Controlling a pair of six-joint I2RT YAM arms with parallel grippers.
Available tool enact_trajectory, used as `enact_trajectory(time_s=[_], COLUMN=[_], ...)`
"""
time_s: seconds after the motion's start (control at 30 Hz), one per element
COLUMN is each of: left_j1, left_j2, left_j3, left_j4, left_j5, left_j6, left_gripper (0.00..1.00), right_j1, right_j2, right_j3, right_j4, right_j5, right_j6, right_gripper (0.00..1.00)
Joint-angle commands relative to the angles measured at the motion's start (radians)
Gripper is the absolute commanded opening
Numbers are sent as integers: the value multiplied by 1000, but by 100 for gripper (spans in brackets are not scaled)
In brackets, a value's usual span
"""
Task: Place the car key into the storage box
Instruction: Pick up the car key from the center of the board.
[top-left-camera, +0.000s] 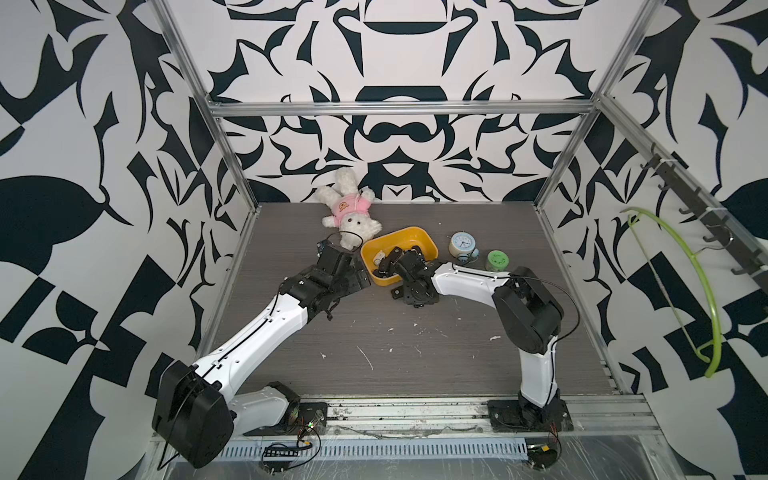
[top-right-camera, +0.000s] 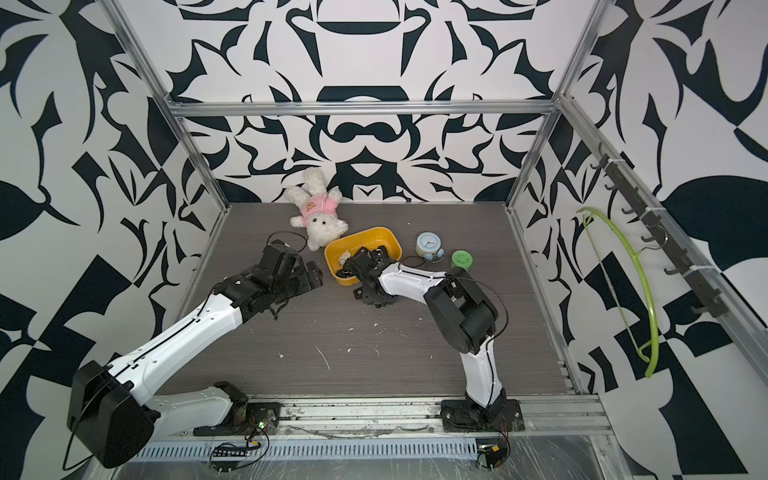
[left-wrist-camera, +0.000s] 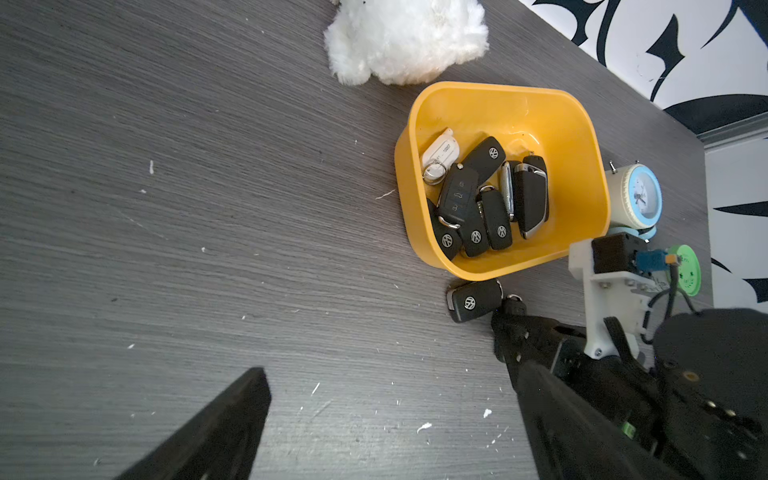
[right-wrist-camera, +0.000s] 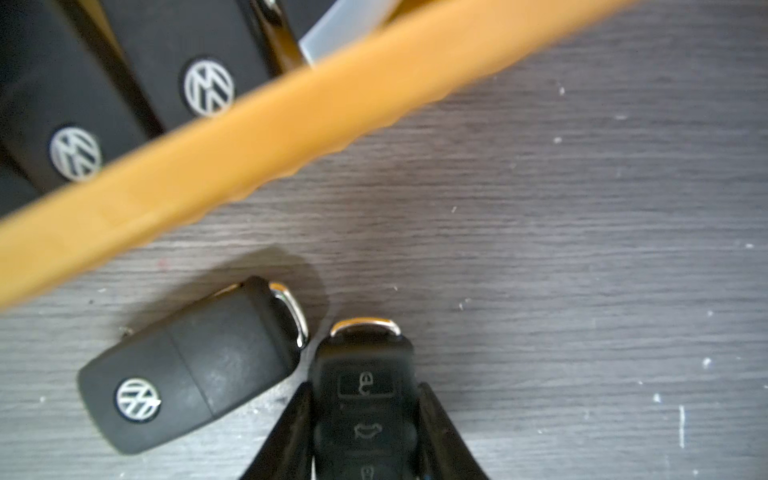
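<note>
The storage box (left-wrist-camera: 582, 137) is a shallow yellow-orange tub with several black car keys (left-wrist-camera: 473, 199) and a white tag inside. In the right wrist view my right gripper (right-wrist-camera: 365, 388) is shut on a black car key (right-wrist-camera: 365, 361), button side up, just above the table beside the box wall (right-wrist-camera: 257, 137). A second key (right-wrist-camera: 195, 365) lies flat next to the held one, outside the box. My left gripper (left-wrist-camera: 390, 370) hangs open over bare table to the left of the box (top-left-camera: 411, 235), holding nothing.
A white plush rabbit (top-left-camera: 351, 212) lies behind the box, almost touching it. To the box's right stand a small round alarm clock (top-left-camera: 462, 244) and a green disc (top-left-camera: 498, 261). A green hanger (top-left-camera: 685, 291) hangs on the right wall.
</note>
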Motion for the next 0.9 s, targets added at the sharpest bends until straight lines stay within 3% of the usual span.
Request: enact_trajectory(time_s=[0.0,0.13,0.27,0.63,0.87], left_j1=[3,3,3,6,16], left_j2=[-12,-18,-23,-14,28], left_j3=[-13,-16,-18,-37,-93], left_j4=[5,0,0,1,46], left_j5=[-4,-10,-13,-55,-22], left_j6=[-10,-12,-14,-6,-54], left_gripper=[100,100,99,100,100], right_j1=[-5,-5,-5,-5,-8], right_j2=[-7,-8,-10,-181,-302], right_j3=[-31,-27,-22,-13,1], right_j4=[-52,-58,-67,-120,-136], right_j5=[2,0,3,19,27], right_j6=[9,8,5,-44,-106], right_gripper=[32,21,1,0,0])
